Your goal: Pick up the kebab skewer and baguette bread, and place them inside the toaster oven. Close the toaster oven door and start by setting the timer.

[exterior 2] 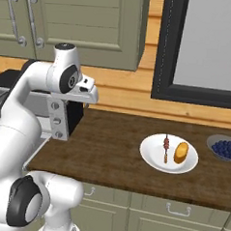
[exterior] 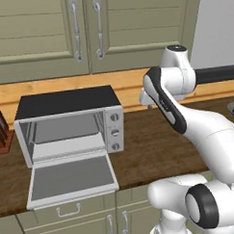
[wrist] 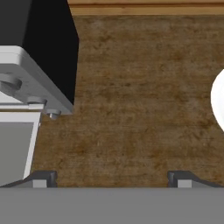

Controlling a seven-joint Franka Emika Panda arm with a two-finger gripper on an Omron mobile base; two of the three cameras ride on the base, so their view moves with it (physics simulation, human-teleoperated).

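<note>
On the white plate [exterior 2: 156, 161], well right of the oven [exterior: 66, 123], we see the skewer [exterior 2: 166, 148] and the bread [exterior 2: 181, 152] lying side by side, untouched. Our hand [wrist: 112, 178] hangs above bare tabletop [wrist: 131, 87] between oven and plate, its fingertips [wrist: 43, 178] spread wide and holding nothing. Our oven door [exterior: 71, 178] already lies dropped open, and the cavity looks empty. So nothing is done yet, as we judge it: both foods must go in, then we close the door and set the timer knob [exterior: 115, 132].
</note>
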